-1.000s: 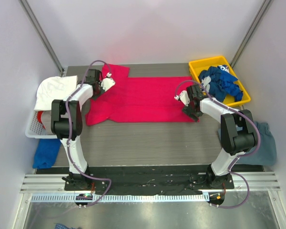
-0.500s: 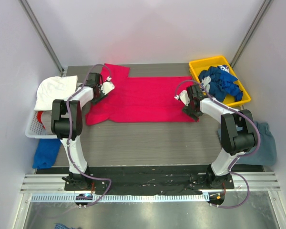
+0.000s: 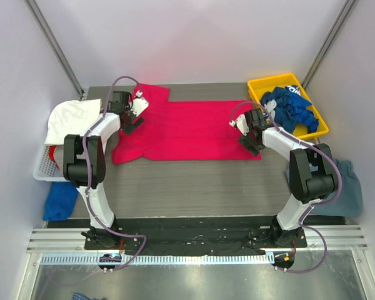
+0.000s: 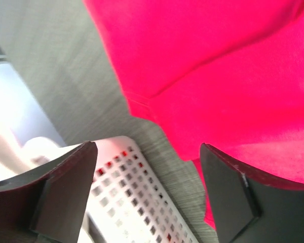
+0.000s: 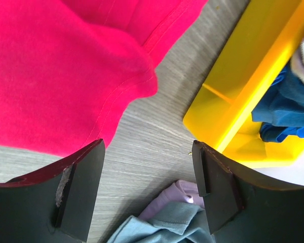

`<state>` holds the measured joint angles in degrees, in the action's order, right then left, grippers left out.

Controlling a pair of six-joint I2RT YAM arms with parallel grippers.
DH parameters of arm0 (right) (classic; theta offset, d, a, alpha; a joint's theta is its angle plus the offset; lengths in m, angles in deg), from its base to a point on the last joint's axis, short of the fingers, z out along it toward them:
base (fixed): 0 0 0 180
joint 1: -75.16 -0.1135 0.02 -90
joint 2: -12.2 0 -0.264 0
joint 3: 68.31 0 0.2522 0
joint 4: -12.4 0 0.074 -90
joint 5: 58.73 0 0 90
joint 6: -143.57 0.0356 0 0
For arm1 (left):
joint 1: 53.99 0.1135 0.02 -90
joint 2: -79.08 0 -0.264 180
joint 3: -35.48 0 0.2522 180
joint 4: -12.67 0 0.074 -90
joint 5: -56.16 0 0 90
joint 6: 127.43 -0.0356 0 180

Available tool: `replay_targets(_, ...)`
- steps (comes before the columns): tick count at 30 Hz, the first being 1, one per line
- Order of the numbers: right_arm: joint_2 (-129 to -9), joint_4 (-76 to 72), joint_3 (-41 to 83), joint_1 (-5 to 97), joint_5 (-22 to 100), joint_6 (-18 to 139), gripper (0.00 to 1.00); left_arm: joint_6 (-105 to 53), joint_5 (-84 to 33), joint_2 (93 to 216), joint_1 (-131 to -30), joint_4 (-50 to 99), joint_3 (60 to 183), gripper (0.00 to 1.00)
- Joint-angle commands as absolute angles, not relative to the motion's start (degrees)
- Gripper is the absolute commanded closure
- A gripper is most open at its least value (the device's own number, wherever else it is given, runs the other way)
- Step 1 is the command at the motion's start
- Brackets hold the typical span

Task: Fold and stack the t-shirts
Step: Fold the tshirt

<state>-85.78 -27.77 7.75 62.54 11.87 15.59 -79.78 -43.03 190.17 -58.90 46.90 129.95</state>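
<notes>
Release is the news from above: my left gripper (image 3: 134,124), clamped on the left edge of the pink-red t-shirt (image 3: 187,131) a second ago, has let go and now stands with its jaws apart over that edge. The shirt lies spread sideways across the far half of the table (image 3: 194,181), one sleeve pointing to the far edge. My right gripper (image 3: 250,144) has not changed; it hovers, jaws wide and holding nothing, over the shirt's right end, just beside the yellow bin (image 3: 260,88) of blue t-shirts (image 3: 289,106). A grey-blue t-shirt (image 3: 350,187) waits off the right edge.

My left wrist camera agrees: left gripper (image 4: 147,187) agape, nothing between its fingers (image 4: 66,187), the pink-red t-shirt (image 4: 218,76) lying below and beyond them, the white basket (image 4: 137,202) underneath.

My right wrist camera shows the right gripper (image 5: 147,182) equally empty above bare table, the pink-red t-shirt's (image 5: 55,76) hem to one side, the yellow bin (image 5: 243,91) to the other.

I judge the spreading done; the first fold now needs fresh grips with both arms.
</notes>
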Motion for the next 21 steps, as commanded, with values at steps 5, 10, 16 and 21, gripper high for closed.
replay_targets(5,-82.11,-20.97,10.75,62.68,9.74,19.82,0.22,-69.62,-43.42,184.55,-58.56,37.25,131.77,0.00)
replay_targets(10,-81.66,-14.11,13.81,62.59,8.33,23.77,0.19,-63.72,-43.33,184.98,-58.48,36.97,134.05,0.00)
replay_targets(16,-88.42,-6.81,21.53,62.68,5.70,30.71,0.12,-57.57,-42.45,190.70,-58.56,41.45,144.14,0.00)
replay_targets(21,-96.07,-8.03,29.54,62.68,8.76,34.14,0.11,-56.15,-41.57,195.26,-58.74,42.77,149.96,0.00)
